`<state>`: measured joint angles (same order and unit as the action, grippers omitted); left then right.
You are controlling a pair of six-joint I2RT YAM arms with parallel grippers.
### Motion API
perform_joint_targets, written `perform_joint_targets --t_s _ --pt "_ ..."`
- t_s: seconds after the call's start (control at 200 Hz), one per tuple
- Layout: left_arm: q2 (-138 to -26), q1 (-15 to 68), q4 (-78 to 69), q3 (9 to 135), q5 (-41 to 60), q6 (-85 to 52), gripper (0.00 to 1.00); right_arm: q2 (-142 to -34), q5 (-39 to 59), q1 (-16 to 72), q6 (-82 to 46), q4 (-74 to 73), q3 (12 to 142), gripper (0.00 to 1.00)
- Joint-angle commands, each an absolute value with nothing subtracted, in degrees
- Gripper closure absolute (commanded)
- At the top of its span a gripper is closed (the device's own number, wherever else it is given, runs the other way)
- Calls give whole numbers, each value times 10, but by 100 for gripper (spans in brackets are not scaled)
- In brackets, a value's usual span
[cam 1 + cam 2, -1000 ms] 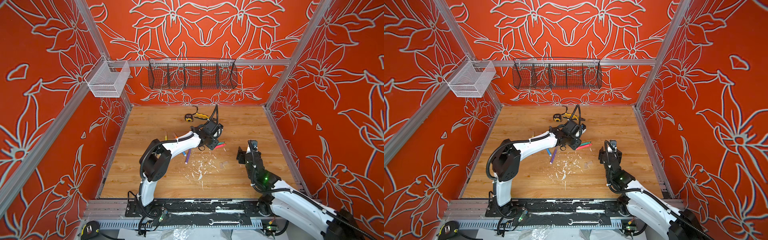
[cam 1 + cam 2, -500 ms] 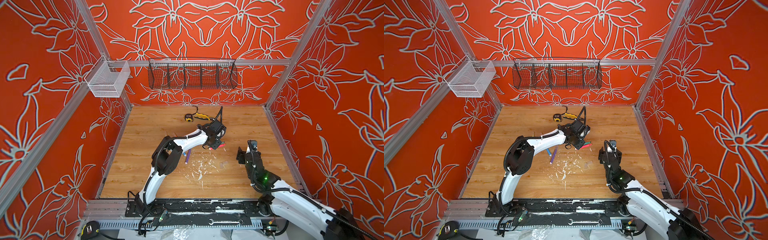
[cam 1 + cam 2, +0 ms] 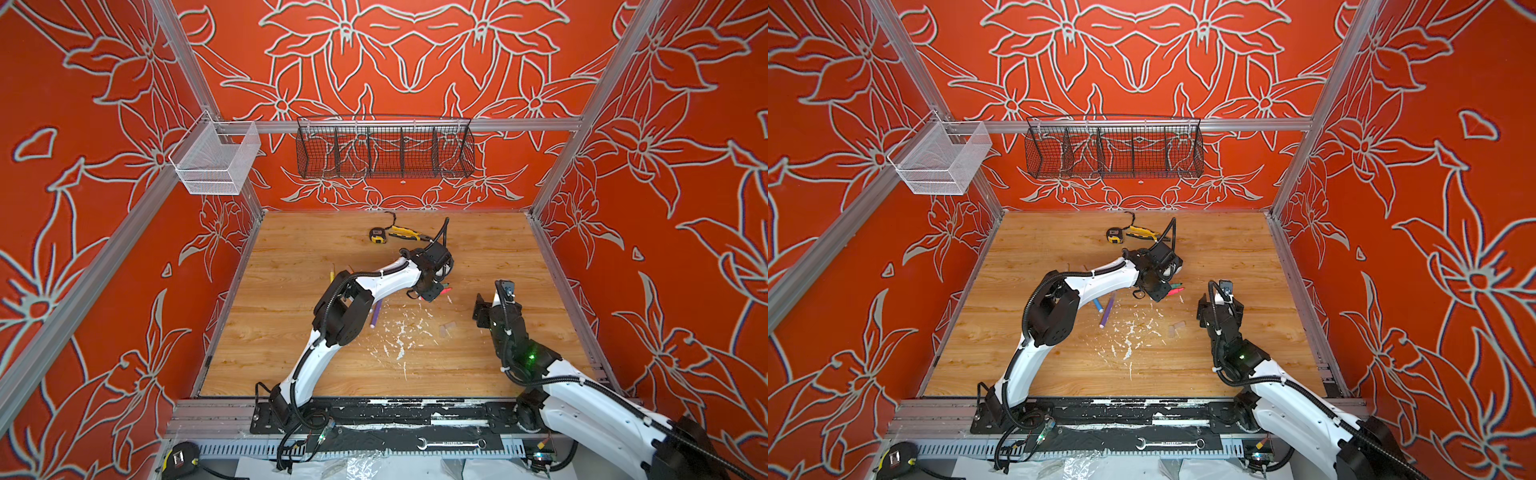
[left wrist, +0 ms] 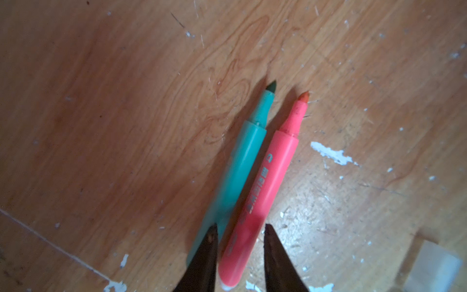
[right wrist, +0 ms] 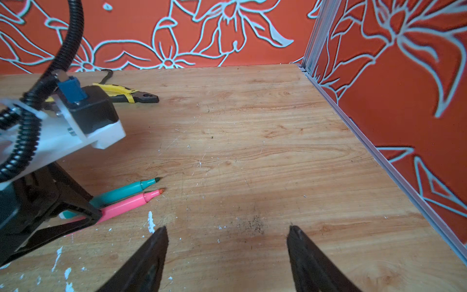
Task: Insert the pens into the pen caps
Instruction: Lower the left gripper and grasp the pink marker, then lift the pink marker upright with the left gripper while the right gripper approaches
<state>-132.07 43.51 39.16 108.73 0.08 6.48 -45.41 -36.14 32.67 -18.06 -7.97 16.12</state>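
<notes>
Centrally on the white-flecked wooden floor (image 3: 291, 332), within orange floral walls (image 3: 415, 62), left gripper (image 4: 240, 227) straddles the pink pen (image 4: 267, 177) beside the green pen (image 4: 242, 161), whether clamped I cannot tell; right gripper (image 5: 227, 228) gapes, lower right.

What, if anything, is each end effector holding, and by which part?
Left end effector straddles the pink pen, lying on the table, near its rear end; a firm grip cannot be told. Right end effector is open, holding nothing.
</notes>
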Motion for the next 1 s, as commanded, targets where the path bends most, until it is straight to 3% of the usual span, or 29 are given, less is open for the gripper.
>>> perform_joint_targets --t_s 0.0,0.345,0.621,0.876,0.991 --pt "-1341 436 426 1108 5 79 70 -452 -372 323 -185 -78 175 24" --pt "-1378 439 473 1147 8 97 73 -452 -372 323 -185 -78 175 24" --pt "-1371 441 475 1146 20 97 86 -452 -371 323 -185 -78 175 24" --pt "-1285 440 437 1147 56 78 100 -454 -379 323 -190 -79 176 24" --pt "-1228 434 401 1179 46 56 100 -463 -388 324 -193 -77 180 25"
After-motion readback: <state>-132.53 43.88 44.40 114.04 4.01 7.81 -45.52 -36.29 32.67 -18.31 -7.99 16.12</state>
